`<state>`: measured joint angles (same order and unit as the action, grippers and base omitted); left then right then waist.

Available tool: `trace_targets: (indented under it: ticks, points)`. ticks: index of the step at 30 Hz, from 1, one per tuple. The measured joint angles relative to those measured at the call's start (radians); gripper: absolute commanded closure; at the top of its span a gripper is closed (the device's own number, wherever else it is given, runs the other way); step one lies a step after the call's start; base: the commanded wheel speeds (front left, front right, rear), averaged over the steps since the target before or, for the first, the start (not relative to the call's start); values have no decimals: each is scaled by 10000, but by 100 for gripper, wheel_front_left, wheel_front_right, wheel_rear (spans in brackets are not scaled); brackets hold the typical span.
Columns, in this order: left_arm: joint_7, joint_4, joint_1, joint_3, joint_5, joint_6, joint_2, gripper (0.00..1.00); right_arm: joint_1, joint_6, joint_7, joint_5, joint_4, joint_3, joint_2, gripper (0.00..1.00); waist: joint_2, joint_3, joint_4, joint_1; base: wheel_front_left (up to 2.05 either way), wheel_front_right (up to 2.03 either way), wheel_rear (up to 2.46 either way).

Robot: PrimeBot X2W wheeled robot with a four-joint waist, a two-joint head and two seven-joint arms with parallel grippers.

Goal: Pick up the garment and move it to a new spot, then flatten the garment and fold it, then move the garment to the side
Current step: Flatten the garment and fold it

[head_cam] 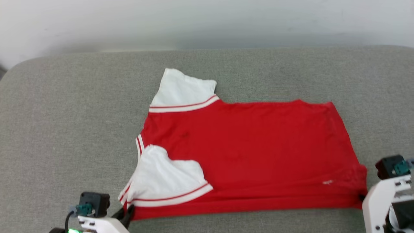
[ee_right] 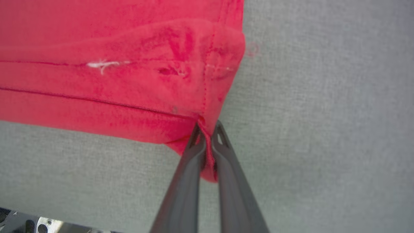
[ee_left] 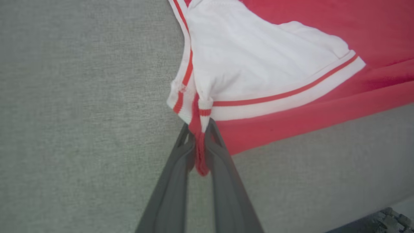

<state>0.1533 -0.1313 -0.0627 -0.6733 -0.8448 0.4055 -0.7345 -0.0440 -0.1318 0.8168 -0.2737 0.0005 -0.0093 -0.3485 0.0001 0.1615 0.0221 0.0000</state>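
Two garment (head_cam: pixel 252 145) corners at the cushion's (head_cam: pixel 64 113) front edge are pinched by left gripper (ee_left: pixel 199 129) and right gripper (ee_right: pixel 207 129); even, taut lifting is advised.

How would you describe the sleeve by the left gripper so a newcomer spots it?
On the grey fabric surface lies a red shirt. At its near left corner, by the left gripper, sits a white sleeve. Unlike the other sleeve, it is folded onto the red body.
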Motion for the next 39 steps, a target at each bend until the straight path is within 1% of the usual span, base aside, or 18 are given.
trace_targets:
  ticks: [4,8,13,16,17,18,19,20,25,28,31,35,39]
  points:
    - [113,-155,426,-176,-140,8,-75,100,769,0,299,-58,-485,-267,-50,100,0,-97,-26,0,0,0,0]
    - [291,-25,640,-474,-117,-10,-104,100,1240,0,395,44,-589,-403,-6,100,0,-121,-27,0,0,0,0]
    - [330,341,690,-662,-157,-194,121,100,1486,2,320,115,-370,-399,196,100,0,-145,-7,0,0,0,0]
    - [268,662,656,-748,-209,-460,272,100,1486,2,234,199,-184,-343,261,100,0,-155,-1,0,0,0,0]
    - [245,773,625,-805,-203,-541,299,87,1484,2,186,205,-117,-320,307,100,0,-153,-3,0,0,0,0]
    - [221,878,596,-865,-174,-619,311,29,1473,4,134,232,-61,-288,324,100,0,-141,-8,0,0,0,0]
    - [184,984,566,-874,-128,-644,347,0,1454,4,27,295,-19,-259,326,34,0,-125,-10,0,0,0,0]
    - [109,1085,544,-874,-130,-688,408,0,1421,4,-117,337,42,-257,341,0,0,-119,-12,0,0,0,0]
    - [-491,1344,320,-673,-23,-729,614,0,1197,8,-717,339,288,-242,408,0,0,-173,-21,0,0,0,0]
    - [-1206,1381,159,-412,105,-817,719,0,980,10,-1231,180,290,-251,407,0,0,-269,-24,0,0,0,0]
    - [-2230,1375,-65,50,270,-803,853,0,711,8,-1956,-188,67,-286,393,0,0,-384,-43,0,0,0,0]
    - [-3568,1246,-307,449,704,-957,940,0,366,10,-3210,-460,-537,-472,433,0,0,-537,-105,0,0,0,0]
    - [-4094,955,-528,1087,1264,-991,1239,0,184,10,-4704,-581,-1011,-499,627,0,0,-639,-178,0,0,0,0]
